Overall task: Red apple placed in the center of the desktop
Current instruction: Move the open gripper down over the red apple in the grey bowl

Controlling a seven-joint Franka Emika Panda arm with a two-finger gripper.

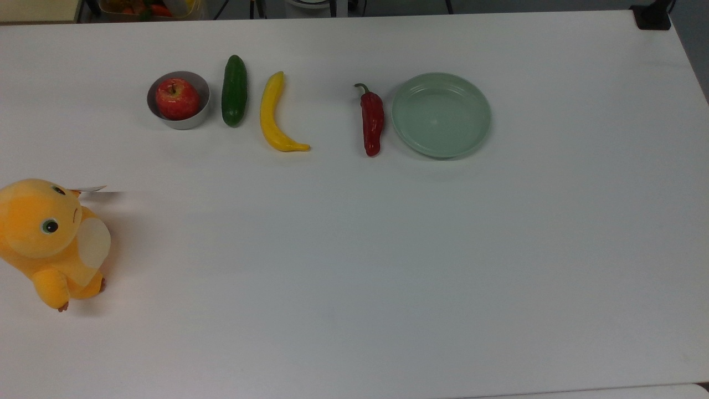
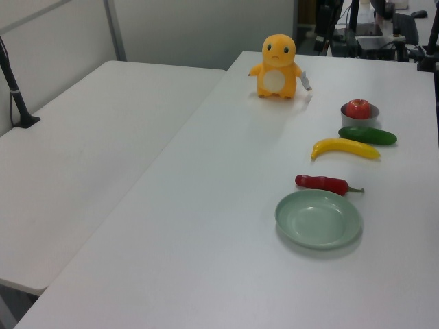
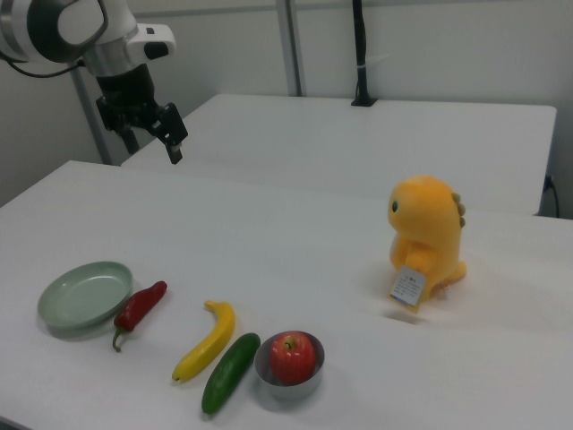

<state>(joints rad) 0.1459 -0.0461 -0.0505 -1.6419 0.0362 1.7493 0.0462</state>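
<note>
Gripper (image 3: pixel 152 136) high, fingers apart, above desktop (image 3: pixel 295 242)

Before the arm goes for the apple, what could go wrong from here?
The apple sits inside a small grey bowl that hugs it, so the fingers may catch the rim and lift or tip the bowl too. The cucumber lies right beside the bowl and could be knocked. The gripper is open, up near the table's far corner in the right view, so it has a long approach. Once released, the round apple may roll.
</note>
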